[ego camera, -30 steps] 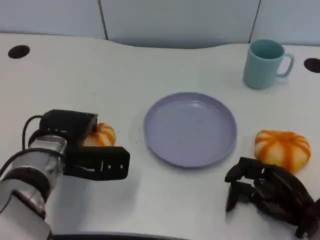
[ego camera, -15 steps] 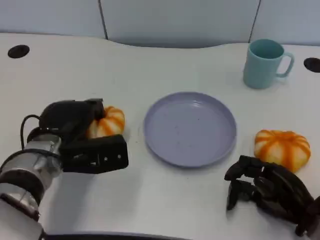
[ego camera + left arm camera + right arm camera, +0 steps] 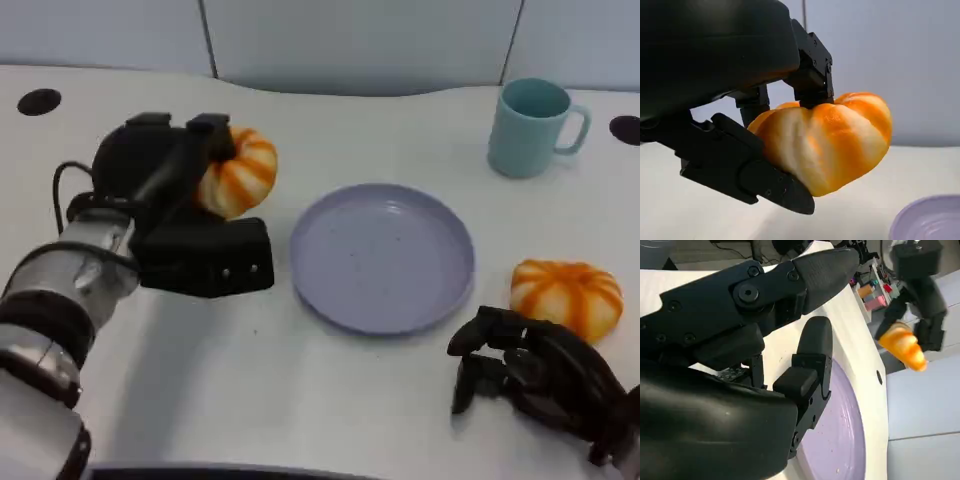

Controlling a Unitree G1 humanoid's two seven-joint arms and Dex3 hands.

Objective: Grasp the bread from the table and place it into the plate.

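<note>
My left hand (image 3: 175, 215) grips an orange-and-white striped bread roll (image 3: 238, 172) and holds it in the air, left of the lavender plate (image 3: 383, 256). In the left wrist view the roll (image 3: 827, 140) sits pinched between the black fingers (image 3: 747, 167), with the plate's rim (image 3: 930, 220) below and beyond it. A second striped roll (image 3: 565, 295) lies on the table right of the plate. My right hand (image 3: 535, 385) rests low at the front right with fingers curled in, holding nothing. The right wrist view shows the plate (image 3: 840, 435) and, far off, the lifted roll (image 3: 901, 345).
A teal mug (image 3: 532, 127) stands at the back right. Dark round holes sit in the white tabletop at the far left (image 3: 40, 101) and far right (image 3: 625, 129). A grey wall panel runs along the table's back edge.
My left hand has risen off the table with the roll in it and moved toward the back. The right hand, plate and second roll have stayed put.
</note>
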